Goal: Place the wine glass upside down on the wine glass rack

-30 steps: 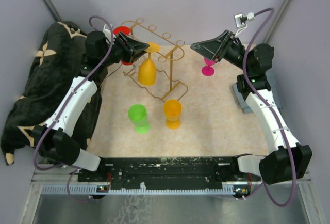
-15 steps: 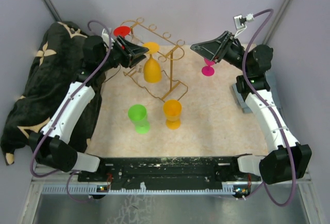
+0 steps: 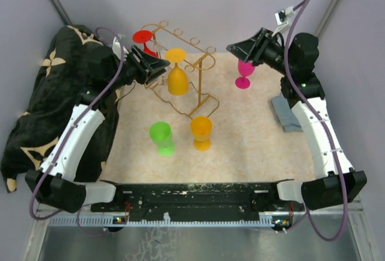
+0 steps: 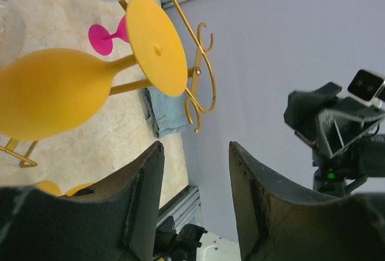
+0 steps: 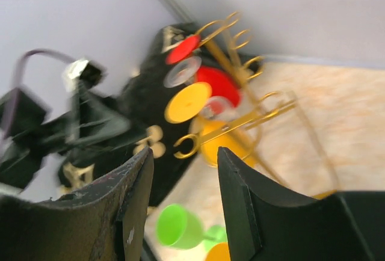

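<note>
The rack [image 3: 191,77] stands on the far left part of the tabletop [image 3: 252,147] and carries 3 glasses, all hanging upside down. The orange glass [image 3: 177,80] hangs in the middle of the rack, its round foot resting flat on top of the gold wires and its bowl pointing down between them. A red glass [image 3: 142,35] hangs at the far left end, and the right wrist view shows a clear glass [image 5: 183,71] between these 2.

Near the rack, a green glass [image 3: 160,138] and a second orange glass [image 3: 201,132] stand side by side on the tabletop. A magenta glass [image 3: 243,76] stands at the far right.

The left tool [image 3: 160,65] hovers just left of the hanging orange glass, near its foot but not touching it. Its jaws are about half open and nothing is between them. The right tool [image 3: 239,49] hangs over the magenta glass, also partly open and holding nothing.

A black patterned cloth [image 3: 42,104] lies on the left, and a blue-grey cloth [image 3: 287,116] lies on the right.
</note>
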